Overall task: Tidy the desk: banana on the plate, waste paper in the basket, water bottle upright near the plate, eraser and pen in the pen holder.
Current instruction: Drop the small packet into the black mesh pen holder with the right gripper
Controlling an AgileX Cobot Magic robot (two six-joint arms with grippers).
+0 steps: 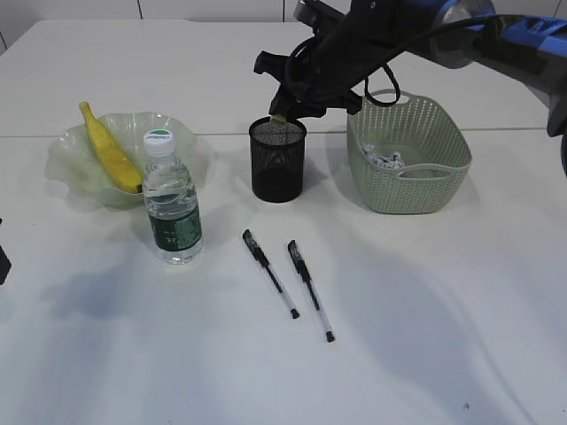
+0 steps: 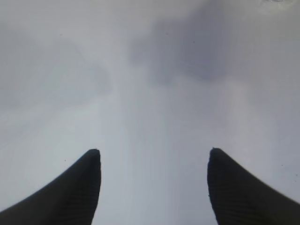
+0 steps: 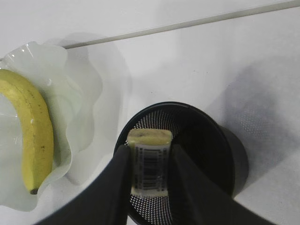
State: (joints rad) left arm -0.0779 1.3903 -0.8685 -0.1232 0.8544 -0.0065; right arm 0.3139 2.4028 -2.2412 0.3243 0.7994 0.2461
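My right gripper (image 3: 149,151) is shut on the pale yellow eraser (image 3: 150,161), barcode label up, held just above the mouth of the black mesh pen holder (image 3: 206,140). From the exterior view the same gripper (image 1: 282,115) hovers over the pen holder (image 1: 278,164). The banana (image 1: 111,149) lies in the ruffled green plate (image 1: 75,159). The water bottle (image 1: 172,202) stands upright in front of the plate. Crumpled waste paper (image 1: 384,160) sits in the sage basket (image 1: 425,190). Two pens (image 1: 270,273) (image 1: 310,289) lie on the desk (image 1: 425,336). My left gripper (image 2: 153,152) is open over bare desk.
The right arm (image 1: 443,35) stretches from the upper right across the basket. A seam in the desk (image 1: 106,135) runs behind the plate and pen holder. The left arm is barely seen at the left edge of the exterior view.
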